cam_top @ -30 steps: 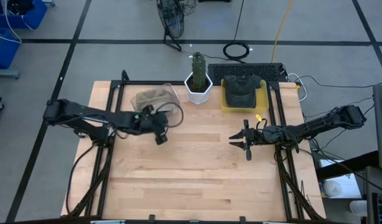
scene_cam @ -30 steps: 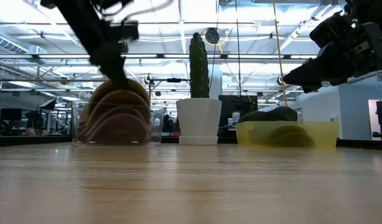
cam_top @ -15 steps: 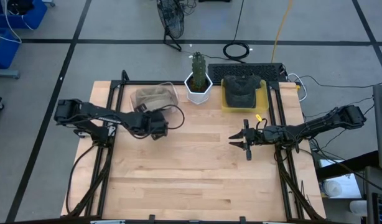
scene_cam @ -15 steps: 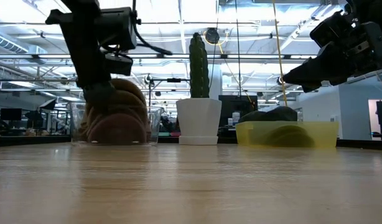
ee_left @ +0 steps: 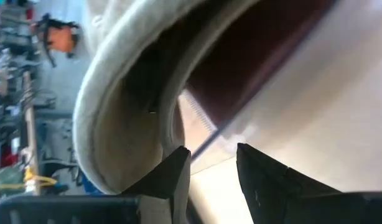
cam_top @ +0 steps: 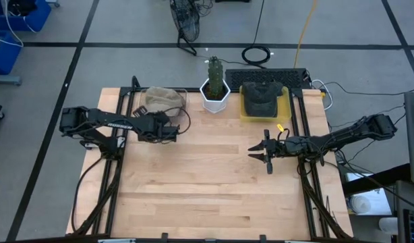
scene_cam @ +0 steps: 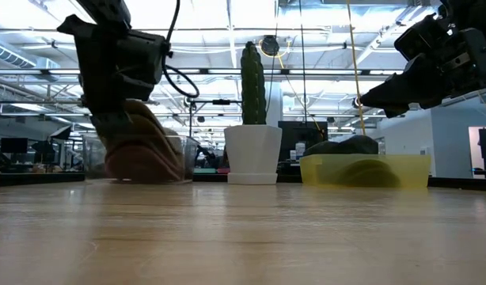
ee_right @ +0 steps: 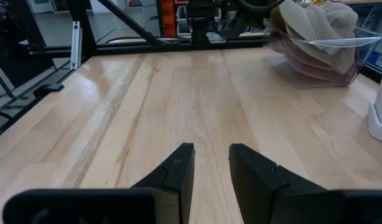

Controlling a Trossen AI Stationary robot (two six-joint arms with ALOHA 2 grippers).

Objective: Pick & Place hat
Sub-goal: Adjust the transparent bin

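Note:
A tan hat (cam_top: pixel 160 100) sits in a clear container (cam_top: pixel 181 101) at the table's far left. In the low view the hat (scene_cam: pixel 144 150) leans over with the tilted container. My left gripper (cam_top: pixel 170 129) is at the container's near side, part open around its wall; the left wrist view shows the hat's brim (ee_left: pixel 110 124) just beyond the fingers. A dark hat (cam_top: pixel 262 98) lies in a yellow tray (cam_top: pixel 282 108) at the far right. My right gripper (cam_top: pixel 258 152) hovers open over the table's right half, holding nothing. My left gripper (ee_left: pixel 213 163) has the clear container's thin wall edge (ee_left: pixel 206 134) between its two fingers, one finger (ee_left: pixel 175 168) on the hat's side and one (ee_left: pixel 259 171) outside. It comes slanting down from the near side. The container is tilted, its base partly off the table.
A cactus in a white pot (cam_top: pixel 214 91) stands between the clear container and the yellow tray. A black keyboard (cam_top: pixel 268 75) and cables lie past the far edge. Bare wood (cam_top: pixel 214 182) fills the middle and near part of the table.
My left gripper has moved toward the far edge and a little left, tipping its fingers downward. The clear container has slid toward the far-left corner and tilted, and the tan hat inside now leans over with it.

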